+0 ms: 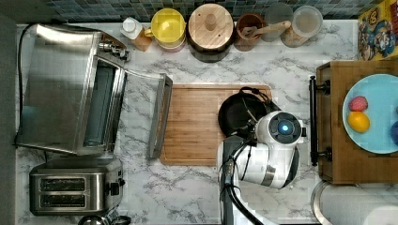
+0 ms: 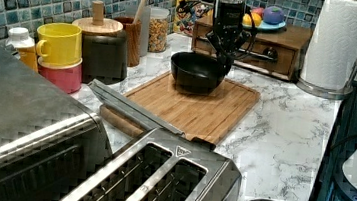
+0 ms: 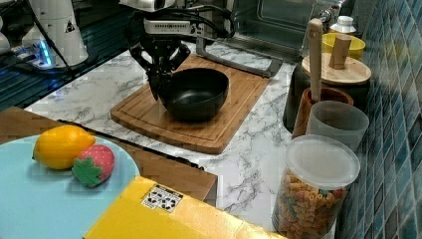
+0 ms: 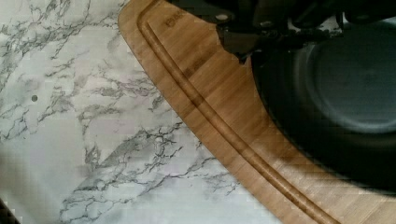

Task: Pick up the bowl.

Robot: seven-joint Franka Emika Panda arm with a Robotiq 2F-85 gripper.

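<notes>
The gripper (image 3: 160, 82) apparently pinches the bowl's (image 3: 196, 93) rim.

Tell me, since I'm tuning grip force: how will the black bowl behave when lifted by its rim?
The bowl looks rigid, so it probably won't flex. Its matte walls look smooth and curved, so it may slip. The gripper sits at one side of the rim, so the bowl may tilt as it leaves the board.

bowl (image 1: 237, 114): near rim hidden beneath arm in top view
bowl in wrist view: cut off by edge
gripper (image 3: 160, 82): finger spacing unclear
plate (image 1: 380, 89): cut off
</notes>
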